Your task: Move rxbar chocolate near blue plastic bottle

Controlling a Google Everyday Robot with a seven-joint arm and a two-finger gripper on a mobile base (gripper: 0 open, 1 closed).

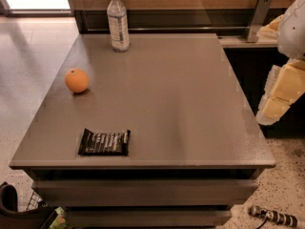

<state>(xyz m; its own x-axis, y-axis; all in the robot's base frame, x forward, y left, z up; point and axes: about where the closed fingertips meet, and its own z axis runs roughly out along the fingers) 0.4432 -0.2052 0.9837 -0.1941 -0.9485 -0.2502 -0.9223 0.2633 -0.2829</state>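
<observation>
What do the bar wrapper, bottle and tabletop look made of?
rxbar chocolate: thin film wrapper, probably; black, slight sheen, crimped ends.
blue plastic bottle: clear plastic, see-through body, white cap, pale label.
table: matte grey laminate or painted board, hard to say; only soft reflections.
The tool hangs off the table's right edge, cream-coloured shell, likely plastic.

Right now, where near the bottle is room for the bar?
Bare table right of the bottle and in front of it, toward the orange. Nothing crowds it. The bar lies front left; the gripper hangs beyond the right edge.
</observation>
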